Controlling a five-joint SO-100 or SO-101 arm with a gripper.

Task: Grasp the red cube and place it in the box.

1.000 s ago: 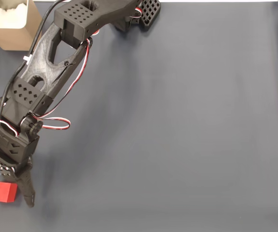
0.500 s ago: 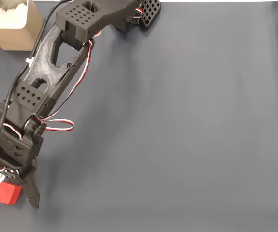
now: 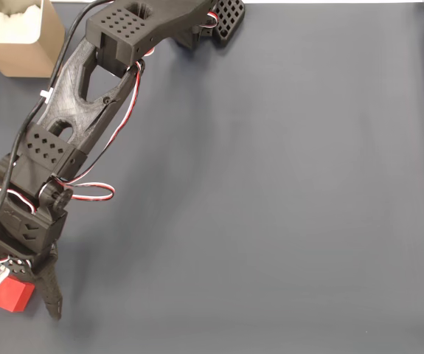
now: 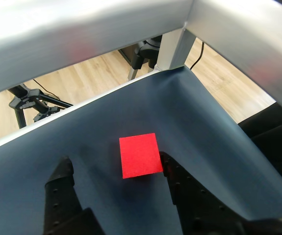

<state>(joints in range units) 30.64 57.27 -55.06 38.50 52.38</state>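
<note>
A: The gripper (image 4: 115,165) is spread apart, with one black finger (image 4: 62,188) on the left of the wrist view and the other finger (image 4: 180,183) on the right. The red cube (image 4: 140,154) lies between them on the dark grey mat (image 4: 190,117). Its right edge is touching, or almost touching, the right finger, and there is a clear gap to the left finger.

B: And in the fixed view, where is it?

A: There the gripper (image 3: 27,289) is at the lower left corner of the mat (image 3: 285,206). The red cube (image 3: 11,295) is partly under the wrist, so I see only its lower part. One black finger (image 3: 51,293) points down along the right side of the cube. The other finger I cannot make out in this view.

B: Is the cube lifted?

A: I cannot tell it for sure, but in the wrist view it looks flat on the mat.

B: Where is the box?

A: The box (image 3: 31,51) is in the upper left corner of the fixed view, well apart from the cube. It is tan, and some white material (image 3: 9,26) is inside. The black arm (image 3: 79,103) stretches from the top of the view, passes just beside the box and goes down to the cube. Red and white wires (image 3: 94,193) hang in a loop beside the wrist.
</note>
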